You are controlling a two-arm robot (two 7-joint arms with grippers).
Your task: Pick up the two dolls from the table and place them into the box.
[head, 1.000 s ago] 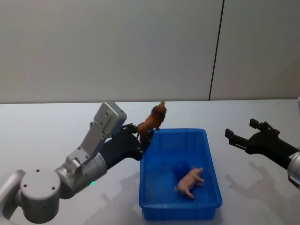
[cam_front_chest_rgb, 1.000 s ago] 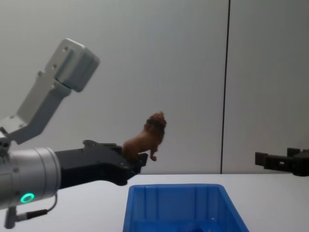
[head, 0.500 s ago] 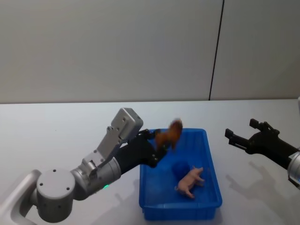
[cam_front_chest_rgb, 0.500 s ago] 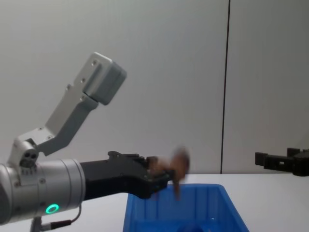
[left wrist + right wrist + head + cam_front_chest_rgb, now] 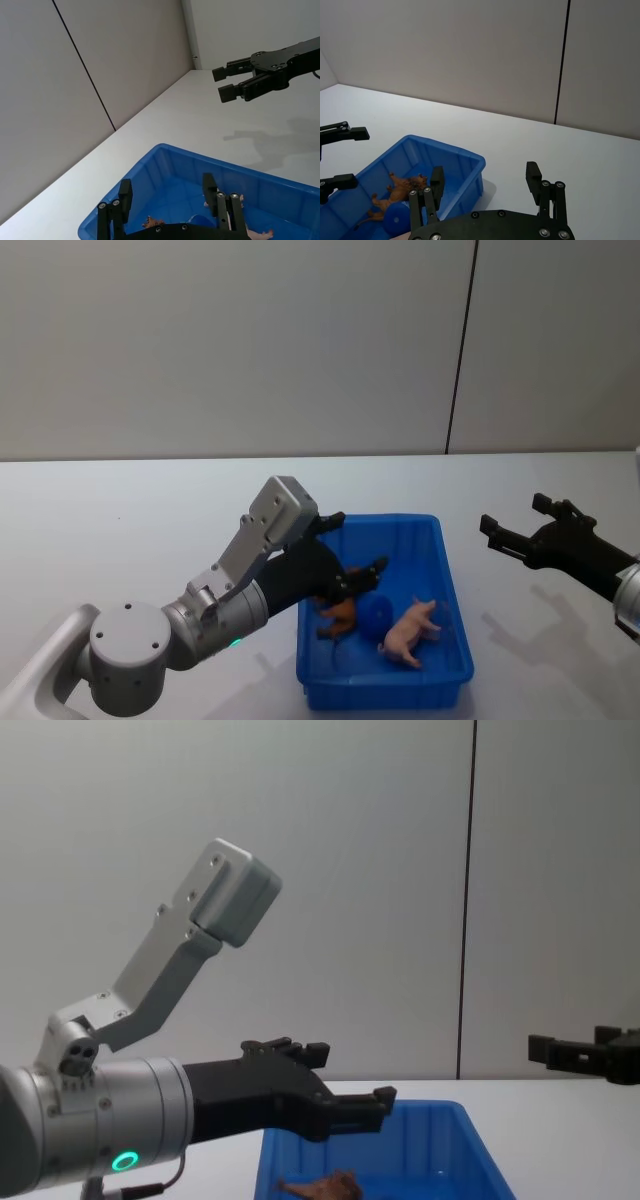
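Left pincer [image 5: 355,558] spread over blue box [image 5: 455,640]; brown doll [image 5: 338,614], pink doll [image 5: 410,628] inside; right pincer [image 5: 512,524] spread, idle.

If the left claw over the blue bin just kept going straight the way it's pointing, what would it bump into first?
Probably the box's far right wall. The left gripper, open, points across the box above the brown doll, with the pink doll nearer the robot than that line. Depth is uncertain.
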